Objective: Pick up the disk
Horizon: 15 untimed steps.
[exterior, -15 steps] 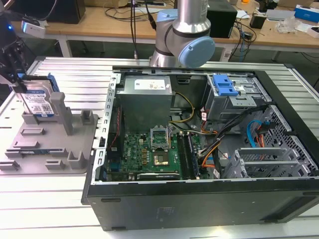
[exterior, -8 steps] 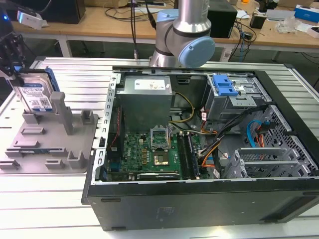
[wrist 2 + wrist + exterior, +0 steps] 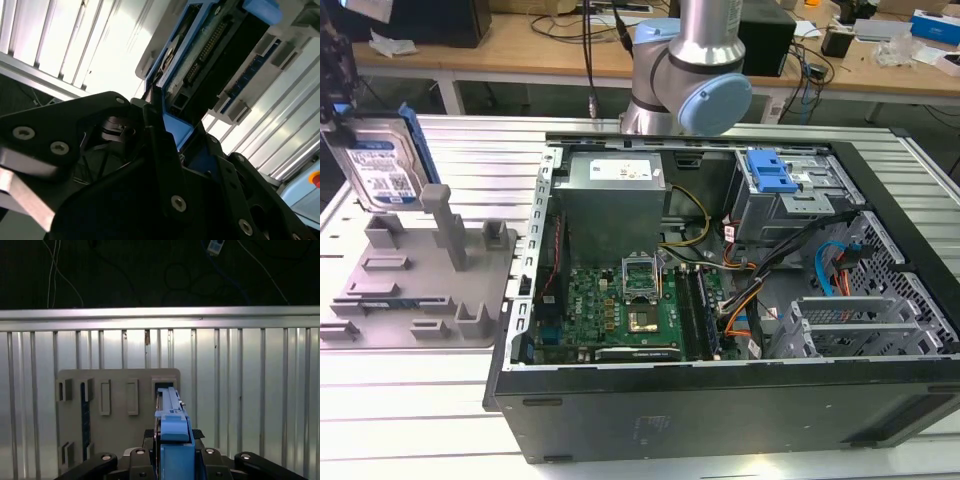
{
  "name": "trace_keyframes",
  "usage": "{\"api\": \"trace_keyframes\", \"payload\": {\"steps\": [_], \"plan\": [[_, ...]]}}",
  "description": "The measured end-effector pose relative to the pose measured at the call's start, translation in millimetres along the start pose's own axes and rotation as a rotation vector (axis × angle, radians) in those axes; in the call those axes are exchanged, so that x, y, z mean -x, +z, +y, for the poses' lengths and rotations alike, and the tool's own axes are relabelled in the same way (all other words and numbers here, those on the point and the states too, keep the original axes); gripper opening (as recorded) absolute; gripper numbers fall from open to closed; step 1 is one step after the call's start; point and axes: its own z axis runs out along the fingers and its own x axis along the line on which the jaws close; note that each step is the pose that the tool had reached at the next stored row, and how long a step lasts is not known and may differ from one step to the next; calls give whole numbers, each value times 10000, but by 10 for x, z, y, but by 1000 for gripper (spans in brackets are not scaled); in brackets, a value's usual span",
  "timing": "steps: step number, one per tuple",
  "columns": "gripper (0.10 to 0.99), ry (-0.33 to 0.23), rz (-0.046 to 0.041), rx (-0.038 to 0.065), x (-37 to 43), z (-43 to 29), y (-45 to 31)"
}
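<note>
Above the grey holder fixture (image 3: 420, 270), the gripper (image 3: 172, 460) pinched the upright disk (image 3: 382, 165), its white-and-blue barcode label unreadable.

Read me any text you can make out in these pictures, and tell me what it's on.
None can be read.
Disk label, exterior view: print and barcodes too small.
Power supply sticker inside the case: too small.
Boxes on the far bench: blurred.
Both wrist views: no print on the disk's blue rail or underside, held in the pincer.
</note>
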Motion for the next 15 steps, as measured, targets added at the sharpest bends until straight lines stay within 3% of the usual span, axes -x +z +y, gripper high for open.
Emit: {"api": "trace_keyframes", "payload": {"steps": [12,15], "plan": [[365,1,-23,-4,-9,-9,-573],[365,1,-29,-8,-13,-14,-822]]}}
